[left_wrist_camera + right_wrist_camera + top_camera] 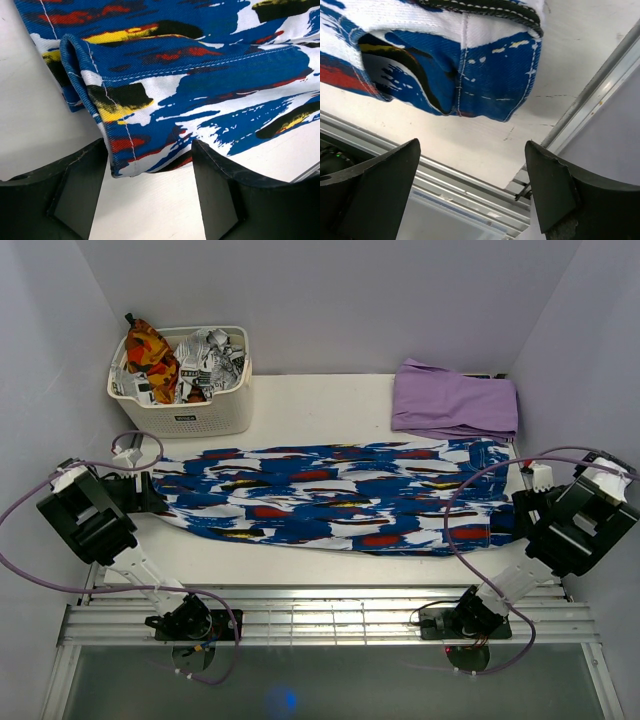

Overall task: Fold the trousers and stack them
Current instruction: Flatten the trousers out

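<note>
- The trousers (330, 495) lie flat across the middle of the counter (330, 390), hem at frame left and waist at frame right.
- The cloth looks soft, light and floppy; the stitched hem and waistband corners seem the best places to pinch.
- Left fingers (75, 190) and right fingers (375, 185) stand wide, holding nothing.
- The wrist views show the seams close up; only the top view shows the full length.

trousers (210, 75): stitched twill cloth | fingers (225, 200): matt black plastic
</note>
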Controlling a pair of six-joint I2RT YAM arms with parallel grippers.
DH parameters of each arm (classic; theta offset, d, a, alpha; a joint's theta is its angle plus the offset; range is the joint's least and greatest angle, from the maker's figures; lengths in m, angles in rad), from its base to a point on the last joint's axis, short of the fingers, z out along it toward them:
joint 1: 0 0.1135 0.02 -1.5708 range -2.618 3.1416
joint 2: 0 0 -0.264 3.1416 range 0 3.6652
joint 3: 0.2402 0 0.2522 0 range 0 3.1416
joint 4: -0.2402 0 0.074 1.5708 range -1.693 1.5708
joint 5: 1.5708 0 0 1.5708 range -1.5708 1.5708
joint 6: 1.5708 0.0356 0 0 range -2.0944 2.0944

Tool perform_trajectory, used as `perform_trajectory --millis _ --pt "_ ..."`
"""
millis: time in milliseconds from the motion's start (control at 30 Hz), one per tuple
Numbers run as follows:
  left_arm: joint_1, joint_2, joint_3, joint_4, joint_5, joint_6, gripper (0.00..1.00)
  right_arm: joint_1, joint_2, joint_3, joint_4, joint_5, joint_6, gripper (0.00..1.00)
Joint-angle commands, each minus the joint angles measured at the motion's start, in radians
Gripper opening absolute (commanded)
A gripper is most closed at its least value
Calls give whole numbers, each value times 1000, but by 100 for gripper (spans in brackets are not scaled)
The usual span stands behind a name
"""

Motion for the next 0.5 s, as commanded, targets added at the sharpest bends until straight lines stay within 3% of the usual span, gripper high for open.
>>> perform_trajectory --millis 0,233,300,400,467 --pt "4 -7 8 -7 70 1 78 -14 -12 -17 58 -42 -101 90" --pt "4 19 35 1 85 26 80 28 75 -48 105 -103 -84 91" --pt "3 19 41 -7 102 50 80 46 70 -66 119 -111 -79 99" --pt "3 23 39 -31 145 112 81 55 58 -47 106 -126 -72 69" --pt "3 40 44 -51 165 147 77 55 60 -18 64 -137 -62 60"
